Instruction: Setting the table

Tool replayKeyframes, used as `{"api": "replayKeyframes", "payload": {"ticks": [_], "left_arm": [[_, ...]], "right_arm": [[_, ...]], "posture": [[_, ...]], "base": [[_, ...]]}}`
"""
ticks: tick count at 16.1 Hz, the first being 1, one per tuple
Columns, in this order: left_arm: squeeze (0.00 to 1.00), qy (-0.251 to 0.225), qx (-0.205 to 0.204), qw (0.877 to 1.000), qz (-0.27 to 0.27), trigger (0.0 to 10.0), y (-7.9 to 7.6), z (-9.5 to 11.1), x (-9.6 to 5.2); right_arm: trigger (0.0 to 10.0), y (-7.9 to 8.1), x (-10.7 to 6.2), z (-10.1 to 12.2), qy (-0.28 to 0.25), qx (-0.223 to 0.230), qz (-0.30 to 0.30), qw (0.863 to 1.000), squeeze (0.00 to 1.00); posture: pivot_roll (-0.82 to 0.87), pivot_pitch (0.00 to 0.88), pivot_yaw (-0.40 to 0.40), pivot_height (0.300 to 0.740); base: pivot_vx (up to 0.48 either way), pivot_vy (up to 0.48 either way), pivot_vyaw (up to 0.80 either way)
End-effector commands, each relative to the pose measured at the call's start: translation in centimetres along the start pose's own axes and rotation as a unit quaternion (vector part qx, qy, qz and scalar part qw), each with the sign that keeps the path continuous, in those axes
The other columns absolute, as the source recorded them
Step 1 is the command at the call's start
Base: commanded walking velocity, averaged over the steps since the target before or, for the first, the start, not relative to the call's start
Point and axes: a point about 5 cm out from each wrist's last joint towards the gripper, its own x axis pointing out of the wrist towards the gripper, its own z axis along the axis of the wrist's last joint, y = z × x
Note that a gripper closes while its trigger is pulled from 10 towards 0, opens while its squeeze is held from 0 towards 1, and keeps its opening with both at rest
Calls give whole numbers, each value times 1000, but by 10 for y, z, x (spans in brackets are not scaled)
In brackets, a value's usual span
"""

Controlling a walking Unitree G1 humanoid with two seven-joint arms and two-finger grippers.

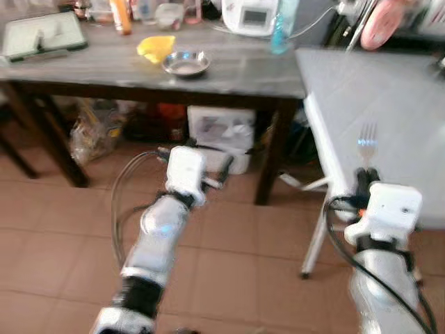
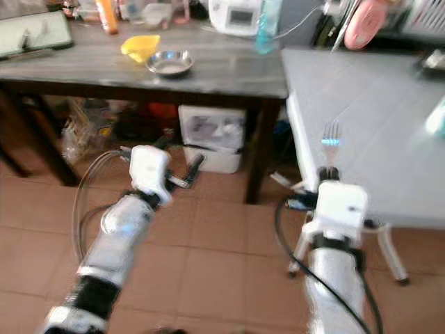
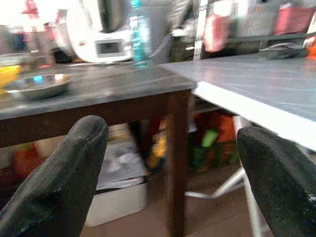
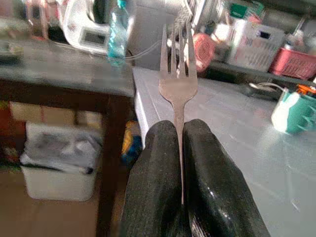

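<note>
Right wrist view | fork (image 4: pixel 178 84) clamped upright in right claw (image 4: pixel 179 148)

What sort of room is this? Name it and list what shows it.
Probably a home kitchen or dining area: a dark wooden table carrying a steel bowl and a white countertop appliance, beside a pale grey table. The right pincer holds a fork.
</note>
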Motion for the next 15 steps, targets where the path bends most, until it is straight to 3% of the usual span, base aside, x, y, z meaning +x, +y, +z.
{"api": "replayKeyframes", "payload": {"ticks": [1, 9, 15], "left_arm": [[0, -2, 10, 1000, 2, 10000, 2, 1, -1], [0, -2, 7, 1000, 22, 10000, 3, 0, 1], [0, -8, -8, 1000, 3, 10000, -1, 1, 2]], "right_arm": [[10000, 0, 0, 6, -15, 1, -1, 1000, 0], [10000, 3, 3, 5, -17, -1, 7, 1000, 0], [10000, 0, 1, 4, -15, -4, 3, 1000, 0]], "posture": [[9, 110, -32, 740], [20, 103, -29, 740], [9, 106, -31, 740]], "base": [[0, 476, 0], [0, 447, 0], [0, 0, 0]]}}
